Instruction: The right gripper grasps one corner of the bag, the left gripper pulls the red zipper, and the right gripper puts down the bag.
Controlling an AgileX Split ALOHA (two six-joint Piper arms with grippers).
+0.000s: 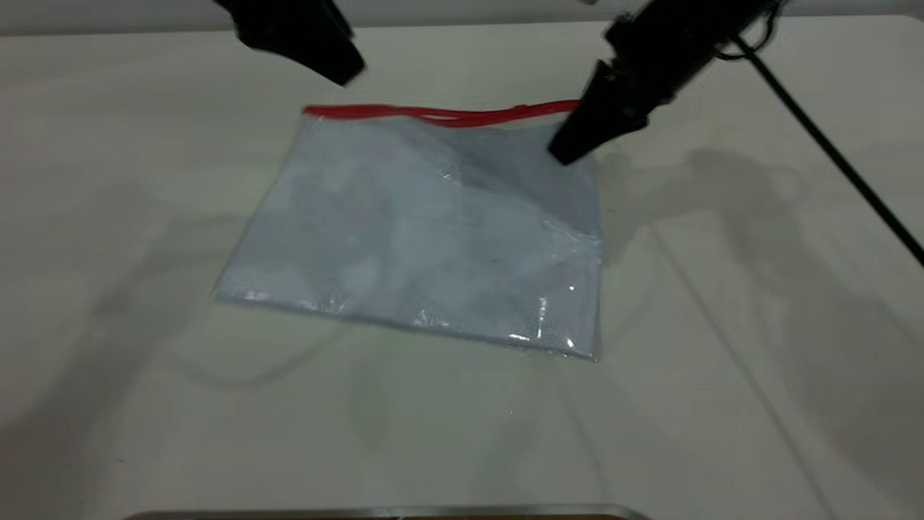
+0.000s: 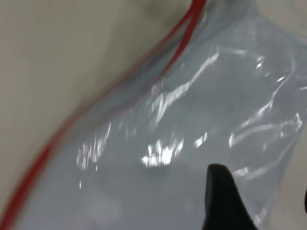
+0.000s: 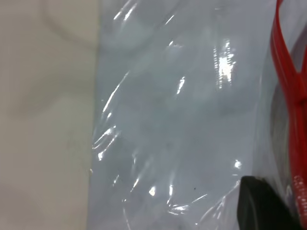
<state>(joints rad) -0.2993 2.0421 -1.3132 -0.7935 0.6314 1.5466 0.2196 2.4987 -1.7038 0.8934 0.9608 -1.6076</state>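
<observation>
The bag (image 1: 433,238) lies on the white table, clear and shiny with white sheets inside. The red zipper (image 1: 440,113) runs along its far edge, and its two strips stand apart towards the right. My right gripper (image 1: 568,149) is at the bag's far right corner and looks shut on it. In the right wrist view one finger (image 3: 261,206) presses the crinkled bag (image 3: 182,120) beside the zipper (image 3: 288,81). My left gripper (image 1: 339,66) hovers open and empty above the far left corner. The left wrist view shows one finger (image 2: 221,201) over the bag (image 2: 182,143) and the zipper (image 2: 184,33).
The right arm's thin black cable (image 1: 830,152) slants across the table's right side. A metal rim with rounded corners shows at the bottom of the picture. Bare white tabletop (image 1: 108,325) surrounds the bag on every side.
</observation>
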